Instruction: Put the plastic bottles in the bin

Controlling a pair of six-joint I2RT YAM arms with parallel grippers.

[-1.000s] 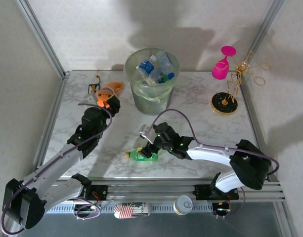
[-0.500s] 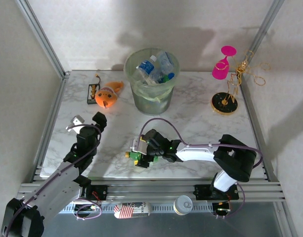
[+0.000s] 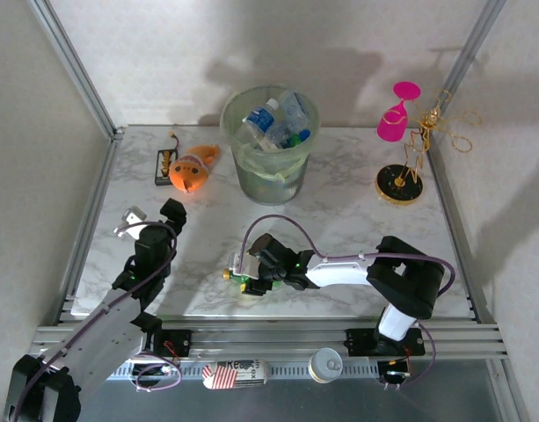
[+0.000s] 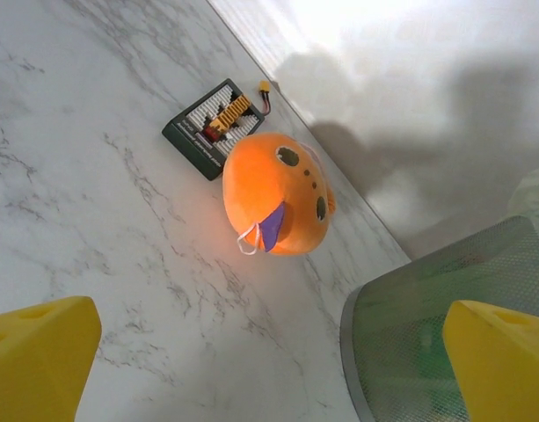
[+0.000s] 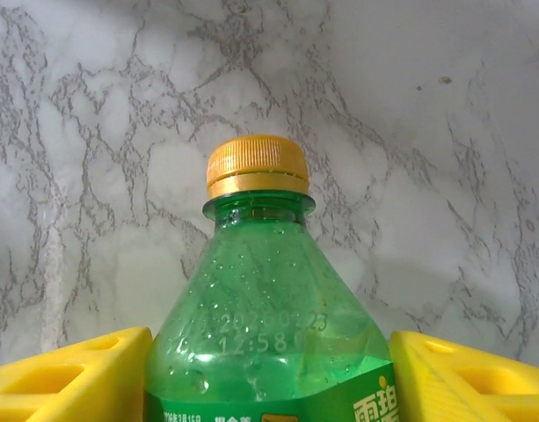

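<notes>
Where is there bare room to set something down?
Bare marble between the bin and the gold stand, and ahead of the left gripper. Crowded by the plush toy and where the right gripper straddles the green bottle.

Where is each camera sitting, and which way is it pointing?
Top: above and behind the arms, looking down on the table, the bin and both arms.
Left wrist: on the left gripper, held above the table, facing the orange toy and the bin; yellow fingers in the bottom corners.
Right wrist: on the right gripper, facing a green bottle lying on marble; yellow fingers against its sides.
Shared: top and left wrist both show toy and bin.
</notes>
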